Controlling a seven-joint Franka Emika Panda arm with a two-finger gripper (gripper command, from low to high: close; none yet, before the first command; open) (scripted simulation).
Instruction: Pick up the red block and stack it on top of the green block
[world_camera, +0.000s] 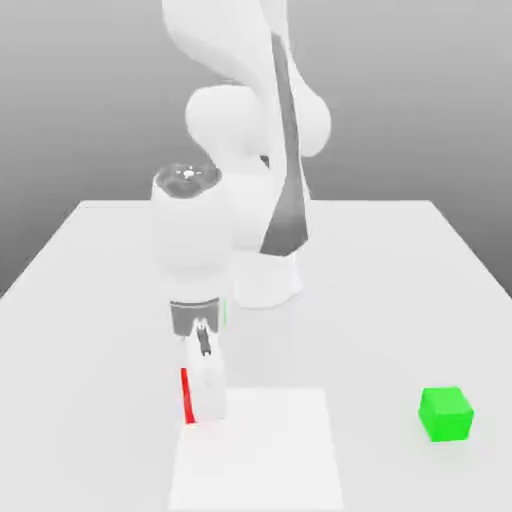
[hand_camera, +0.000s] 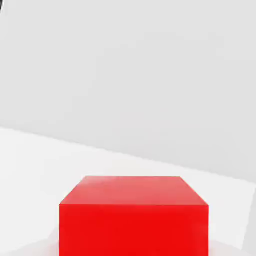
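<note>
While the white robot arm (world_camera: 215, 200) bends down over the flat white tabletop (world_camera: 400, 280), its jaws point straight down and are squeezed tight on the small bright red cube with plain matte faces (world_camera: 186, 396). From the exterior view, just a thin red strip of that cube peeks out beside the white fingers (world_camera: 208, 392), on the exterior view's left side of them. The gripper (world_camera: 203, 405) is low, right at the tabletop, at the edge of a brighter white square patch (world_camera: 270, 450).

From the hand view, the red cube (hand_camera: 134, 220) looks big and close, with its top face and one side face showing. Plain pale tabletop (hand_camera: 125, 100) lies behind it.

The small bright green cube with plain matte faces (world_camera: 445, 414) sits on the tabletop by itself, well apart from the red cube, over on the exterior view's right. Nothing rests on top of it.
</note>
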